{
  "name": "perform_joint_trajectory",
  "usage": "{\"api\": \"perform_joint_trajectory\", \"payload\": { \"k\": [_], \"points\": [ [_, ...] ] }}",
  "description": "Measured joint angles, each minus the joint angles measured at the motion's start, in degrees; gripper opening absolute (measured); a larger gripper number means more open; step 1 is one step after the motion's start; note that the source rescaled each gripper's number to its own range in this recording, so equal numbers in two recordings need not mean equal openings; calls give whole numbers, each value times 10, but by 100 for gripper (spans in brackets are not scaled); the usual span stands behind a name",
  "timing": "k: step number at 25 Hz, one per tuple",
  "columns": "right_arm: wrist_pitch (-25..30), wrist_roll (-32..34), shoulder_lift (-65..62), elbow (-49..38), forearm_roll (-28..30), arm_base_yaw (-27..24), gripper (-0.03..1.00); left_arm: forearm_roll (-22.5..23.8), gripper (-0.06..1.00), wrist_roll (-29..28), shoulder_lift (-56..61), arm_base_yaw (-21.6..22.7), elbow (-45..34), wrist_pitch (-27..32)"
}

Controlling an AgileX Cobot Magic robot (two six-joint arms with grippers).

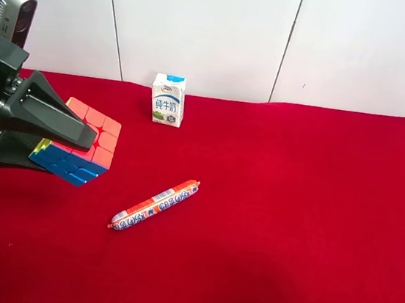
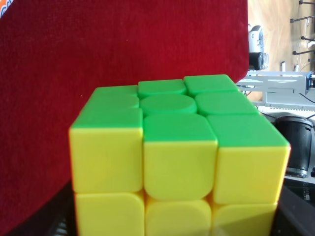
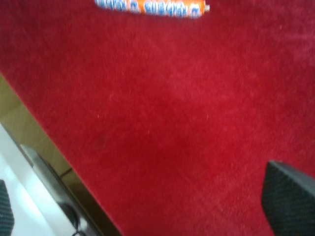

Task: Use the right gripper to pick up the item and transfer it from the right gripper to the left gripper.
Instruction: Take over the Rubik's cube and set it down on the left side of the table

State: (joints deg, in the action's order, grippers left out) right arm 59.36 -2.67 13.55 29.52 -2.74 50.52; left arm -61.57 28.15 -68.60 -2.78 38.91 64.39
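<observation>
At the frame's left, the left gripper point(image 1: 77, 152) is clamping the tilted cube point(image 1: 101, 155); the right gripper point(image 3: 147, 201) is hanging spread wide, empty, over bare red cloth point(image 3: 172, 123)

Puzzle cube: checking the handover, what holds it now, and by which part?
The left gripper holds the puzzle cube, jaws on two opposite faces; the right gripper is empty.

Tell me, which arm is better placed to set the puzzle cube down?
Left: the left gripper grips the puzzle cube over the red cloth; the right gripper hangs open and empty.
</observation>
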Motion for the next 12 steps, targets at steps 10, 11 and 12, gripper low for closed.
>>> {"api": "perform_joint_trajectory", "payload": {
  "k": [10,11,12],
  "points": [
    [-12,0,0,-1,0,0,100,0,1,0,0,0,0,-1],
    [-11,0,0,-1,0,0,100,0,1,2,0,0,0,-1],
    [-10,0,0,-1,-2,0,100,0,1,2,0,0,0,-1]
  ]
}}
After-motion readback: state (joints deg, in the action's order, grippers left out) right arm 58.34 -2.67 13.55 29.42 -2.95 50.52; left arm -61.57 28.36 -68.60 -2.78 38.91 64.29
